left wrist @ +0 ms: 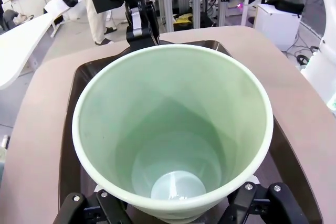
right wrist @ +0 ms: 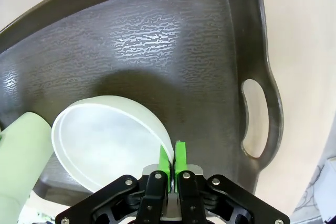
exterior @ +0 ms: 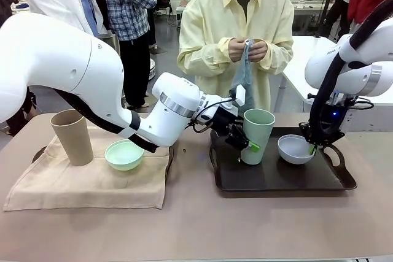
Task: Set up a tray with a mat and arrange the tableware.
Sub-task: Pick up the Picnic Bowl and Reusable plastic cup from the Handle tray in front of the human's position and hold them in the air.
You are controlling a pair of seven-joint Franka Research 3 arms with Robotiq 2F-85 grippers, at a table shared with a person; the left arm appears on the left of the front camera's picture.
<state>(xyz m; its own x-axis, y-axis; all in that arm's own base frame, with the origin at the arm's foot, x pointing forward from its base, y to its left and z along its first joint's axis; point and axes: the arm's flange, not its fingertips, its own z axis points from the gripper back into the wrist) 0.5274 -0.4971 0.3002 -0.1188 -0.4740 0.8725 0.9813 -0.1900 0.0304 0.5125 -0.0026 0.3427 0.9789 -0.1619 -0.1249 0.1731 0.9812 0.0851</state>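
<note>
Both claws clamped on tableware at the dark tray.

The brown bench (exterior: 196, 225) carries a crumpled beige cloth mat (exterior: 92, 185) on the left and a grainy dark tray (exterior: 270, 179) with cut-out handles on the right. A tapered tan cup (exterior: 72, 137) and a smooth mint bowl (exterior: 124, 154) stand side by side on the mat. On the tray, the left claw (exterior: 245, 142), its arm reaching across the middle, grips the upright green cup (exterior: 258, 134). The right claw (right wrist: 173, 158), pointing down, pinches the rim of the white bowl (exterior: 296, 149).
</note>
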